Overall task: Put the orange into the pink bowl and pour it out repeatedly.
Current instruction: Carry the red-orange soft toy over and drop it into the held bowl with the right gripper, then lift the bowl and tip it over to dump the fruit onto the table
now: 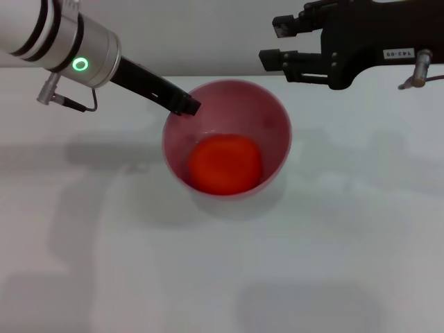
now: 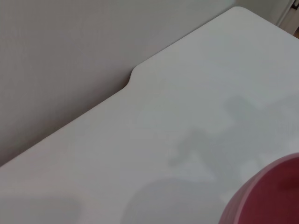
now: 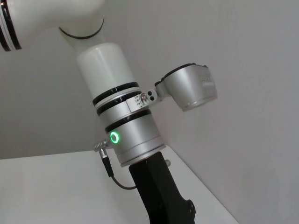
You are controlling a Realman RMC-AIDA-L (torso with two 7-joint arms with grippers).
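Head view: pink bowl (image 1: 227,136) stands upright near the middle of the white worktop (image 1: 333,263), w/ the orange (image 1: 225,164) resting inside on the bowl floor, toward the near wall. Left claw (image 1: 186,105) reaches in from the upper left; its dark tip sits at the bowl's far-left rim, apparently pinching the thin wall. The two fingers can't be told apart here, so whether it is pressed together is a judgement, not a sighting. A rim grip of this kind would let the wrist roll tip the bowl w/o touching the fruit.

Right claw (image 1: 277,43) hovers above and behind the bowl's right side, fingers spread, holding nothing, well clear of rim. Likely moving away after just releasing the orange into the bowl, to stay out of the pour path.

Left wrist view: only a curved slice of the pink bowl (image 2: 268,193) shows at one corner; rest is bare worktop (image 2: 187,116) and wall. No fingers visible.

Right wrist view: looks across at the left arm (image 3: 128,135), green status ring lit, black claw body below; bowl and fruit not in shot.

Stage, as judged: fruit is loaded, bowl level, so the pour phase seems next. Risk: thin glossy rim may slip in the pinch as the bowl tilts.
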